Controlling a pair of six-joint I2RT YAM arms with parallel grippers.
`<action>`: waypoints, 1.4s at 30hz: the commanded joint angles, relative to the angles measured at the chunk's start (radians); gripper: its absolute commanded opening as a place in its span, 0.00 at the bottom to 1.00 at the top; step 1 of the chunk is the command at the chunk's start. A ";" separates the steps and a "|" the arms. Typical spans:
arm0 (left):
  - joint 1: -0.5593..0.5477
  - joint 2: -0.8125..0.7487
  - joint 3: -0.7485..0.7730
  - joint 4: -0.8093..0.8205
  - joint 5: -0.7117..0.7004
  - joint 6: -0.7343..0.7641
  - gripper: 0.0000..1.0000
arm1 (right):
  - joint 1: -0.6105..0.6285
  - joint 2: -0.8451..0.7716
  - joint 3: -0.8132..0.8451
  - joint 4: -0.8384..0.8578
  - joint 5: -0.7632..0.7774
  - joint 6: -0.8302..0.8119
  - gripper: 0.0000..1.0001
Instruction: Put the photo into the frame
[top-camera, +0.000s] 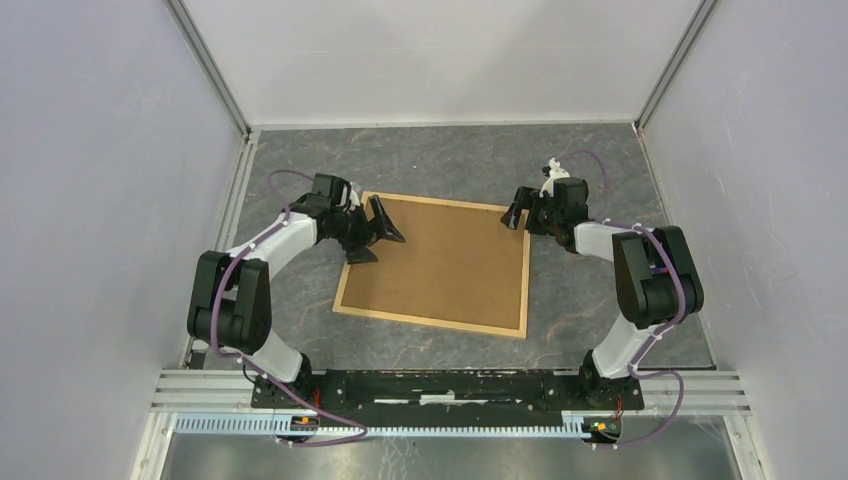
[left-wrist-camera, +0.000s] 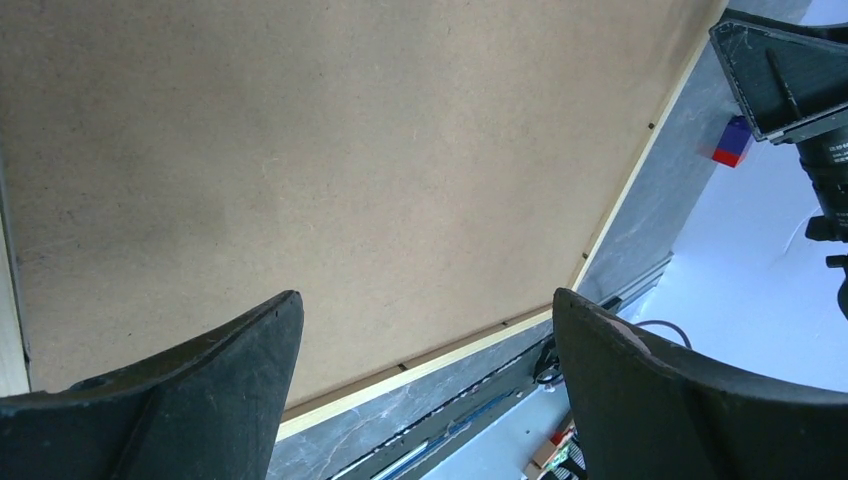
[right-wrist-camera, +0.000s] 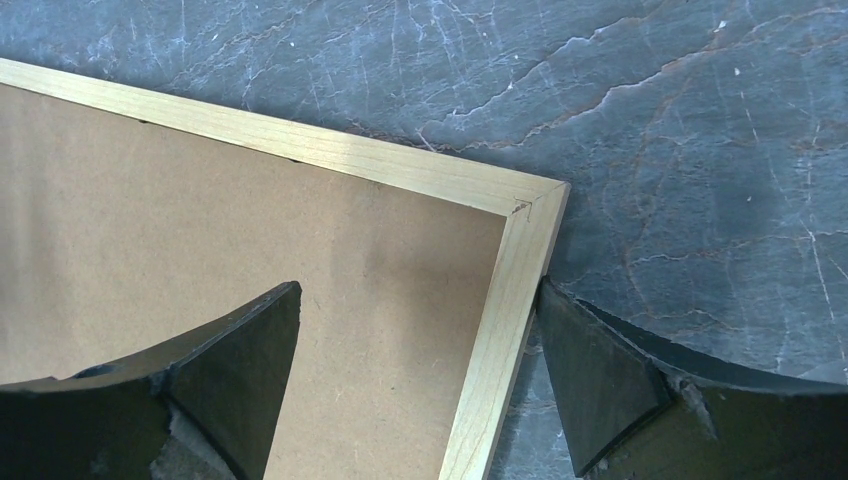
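Light-wood rectangular frame (top-camera: 430, 322) lies flat on the grey marbled counter (top-camera: 600, 170) between your arms. A plain brown backing board (top-camera: 440, 260) fills it, and no photo shows. Left tool (top-camera: 376, 240) hangs wide over its far-left corner. Right tool (right-wrist-camera: 420, 295), also wide, straddles the far-right corner's right rail.

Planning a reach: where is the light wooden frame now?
In the top view the thin light-wood rectangular frame lies flat mid-table around a plain brown board, the right gripper open at its far right corner.
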 joint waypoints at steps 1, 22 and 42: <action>-0.011 -0.039 0.015 -0.032 -0.065 0.018 1.00 | 0.012 0.018 0.016 -0.030 -0.041 0.008 0.93; -0.095 0.018 0.244 -0.279 -0.305 0.245 1.00 | 0.027 -0.247 0.025 -0.325 0.067 -0.192 0.98; -0.171 -0.043 0.197 -0.225 -0.351 0.289 1.00 | 0.037 -0.695 -0.301 -0.582 -0.216 -0.173 0.98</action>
